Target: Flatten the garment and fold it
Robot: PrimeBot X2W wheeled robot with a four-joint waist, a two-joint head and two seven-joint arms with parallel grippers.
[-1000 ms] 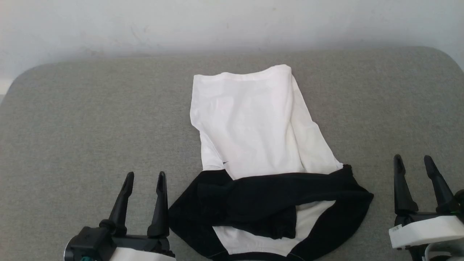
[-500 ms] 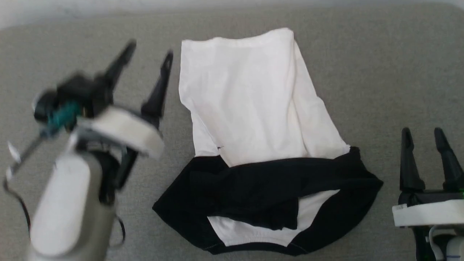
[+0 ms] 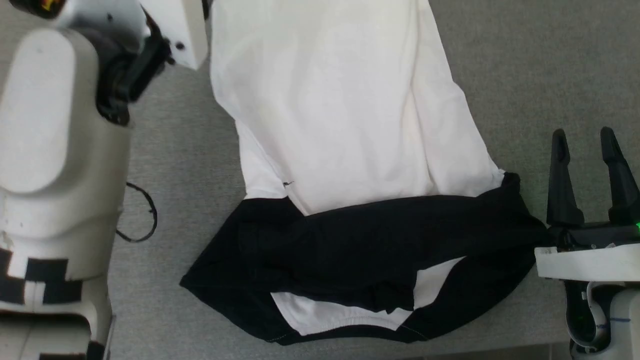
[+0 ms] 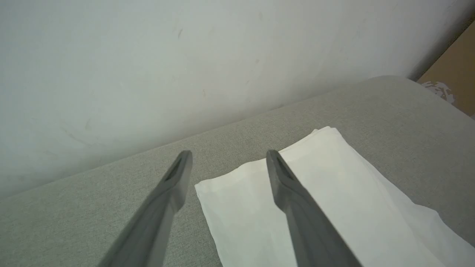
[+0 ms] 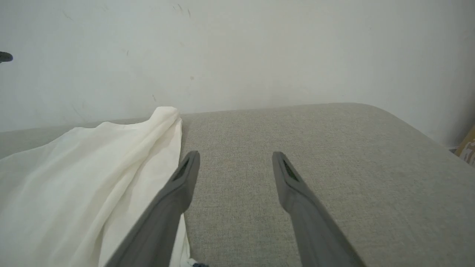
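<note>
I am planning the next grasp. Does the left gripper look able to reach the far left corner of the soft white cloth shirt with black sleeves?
Probably yes. The open left gripper hovers close to that corner of the shirt, and nothing stands between them on the grey padded surface.

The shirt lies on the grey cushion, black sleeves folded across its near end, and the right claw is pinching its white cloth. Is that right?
Not quite: the right gripper is open and pinches nothing. The right wrist view shows its fingers spread over the grey cushion, beside the shirt. The rest holds.
</note>
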